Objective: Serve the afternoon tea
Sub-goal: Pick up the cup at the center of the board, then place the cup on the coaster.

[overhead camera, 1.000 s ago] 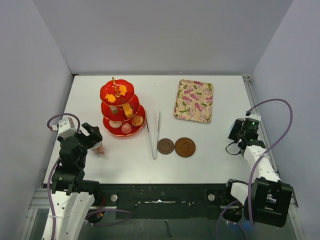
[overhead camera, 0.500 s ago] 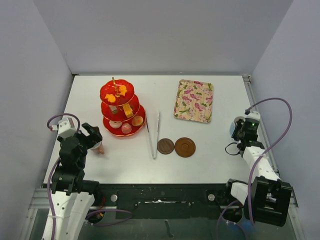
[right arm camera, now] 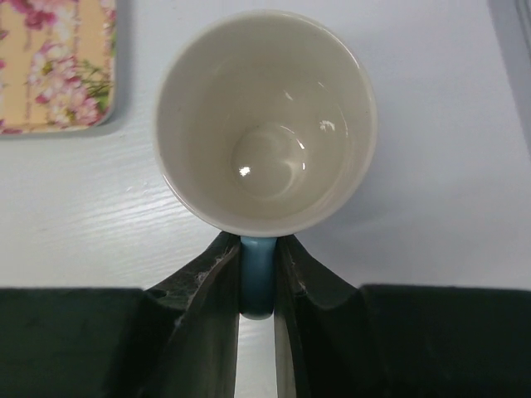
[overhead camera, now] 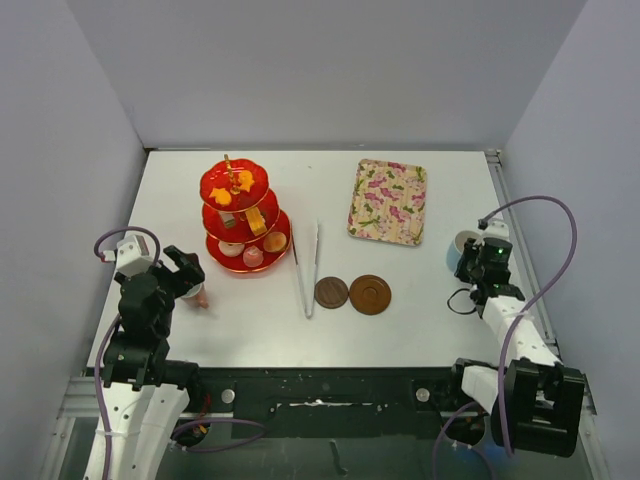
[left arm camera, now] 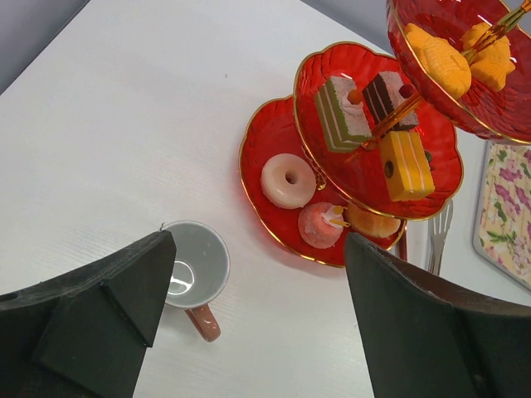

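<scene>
The light-blue cup [right arm camera: 265, 124] stands upright at the right of the overhead frame, just right of the floral tray [overhead camera: 388, 201] and near the right edge of the worktop [overhead camera: 430, 310]. The right pincer [right arm camera: 257, 282] is clenched on its thin blue handle, one finger on either side, with the empty bowl out in front. The cup looks like glazed ware: stiff, light, slick and likely to chip if knocked. The handle is the sensible hold, but with such a narrow grip the bowl could swing or droop, so it probably wants a level, unhurried carry. Whether its base is off the surface I cannot tell. The two brown saucers [overhead camera: 331, 292] sit side by side at lower centre, with open white surface between them and the cup; that path passes below the tray corner, and only the wall and the table edge on the right crowd it. The left pincer [left arm camera: 259, 249] is released, fingers wide, above the pink cup [left arm camera: 192, 264], which stands upright at the left, its handle towards the bottom of the wrist view, just beside but apart from the bottom tier of the red three-tier stand [left arm camera: 348, 157] with its cakes. A fork and another slim utensil lie between the stand and the saucers, something to clear on that side.
</scene>
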`<state>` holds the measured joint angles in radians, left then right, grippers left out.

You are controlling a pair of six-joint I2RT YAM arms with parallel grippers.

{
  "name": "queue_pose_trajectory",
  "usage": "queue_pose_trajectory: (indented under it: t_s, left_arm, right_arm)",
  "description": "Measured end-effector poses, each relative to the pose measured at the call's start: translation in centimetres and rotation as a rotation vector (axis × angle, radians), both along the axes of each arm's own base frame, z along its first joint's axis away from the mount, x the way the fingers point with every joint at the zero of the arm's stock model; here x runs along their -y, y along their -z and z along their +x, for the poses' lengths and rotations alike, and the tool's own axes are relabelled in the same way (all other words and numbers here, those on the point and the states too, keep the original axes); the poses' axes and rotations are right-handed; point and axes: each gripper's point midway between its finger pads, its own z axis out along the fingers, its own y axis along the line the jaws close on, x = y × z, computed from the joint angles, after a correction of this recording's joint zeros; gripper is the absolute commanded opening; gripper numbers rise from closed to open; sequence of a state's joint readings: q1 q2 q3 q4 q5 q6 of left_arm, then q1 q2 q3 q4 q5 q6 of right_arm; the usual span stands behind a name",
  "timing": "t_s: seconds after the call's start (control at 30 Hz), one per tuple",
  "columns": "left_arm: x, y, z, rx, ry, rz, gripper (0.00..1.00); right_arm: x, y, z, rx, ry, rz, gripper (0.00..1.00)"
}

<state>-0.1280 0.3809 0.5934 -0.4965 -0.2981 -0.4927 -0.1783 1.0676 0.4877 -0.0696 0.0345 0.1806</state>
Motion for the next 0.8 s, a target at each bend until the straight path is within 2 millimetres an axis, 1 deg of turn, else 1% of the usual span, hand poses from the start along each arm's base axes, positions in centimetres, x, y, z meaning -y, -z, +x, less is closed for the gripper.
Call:
queue_pose_trajectory:
  t_s: [0.03, 0.23, 0.37, 0.47, 0.53, 0.7, 0.8]
  left_arm:
    - [0.0, 0.0, 0.0, 0.000, 0.000, 0.000, 0.81]
    - [0.1, 0.0, 0.0, -0.002, 0.003, -0.001, 0.81]
    - [0.1, 0.1, 0.0, -0.004, 0.004, -0.001, 0.81]
    - [0.1, 0.1, 0.1, -0.005, 0.006, -0.001, 0.81]
    - [0.1, 0.1, 0.1, -0.006, 0.007, -0.001, 0.81]
    - [0.1, 0.1, 0.1, -0.007, 0.007, -0.001, 0.81]
    - [0.1, 0.2, 0.1, -0.008, 0.007, -0.001, 0.81]
  right_arm:
    - [-0.5, 0.0, -0.1, 0.006, -0.018, 0.005, 0.00]
    - [-6.2, -0.1, -0.8, 0.038, -0.204, 0.046, 0.00]
    - [-9.7, -0.4, -1.1, 0.046, -0.315, 0.049, 0.00]
    - [-11.6, -0.4, -1.4, 0.046, -0.378, 0.039, 0.00]
    - [-12.3, -0.6, -1.6, 0.050, -0.401, 0.032, 0.00]
    - [-13.4, -1.6, -1.8, 0.091, -0.429, -0.001, 0.00]
    - [-14.7, -1.9, -2.1, 0.102, -0.477, -0.018, 0.00]
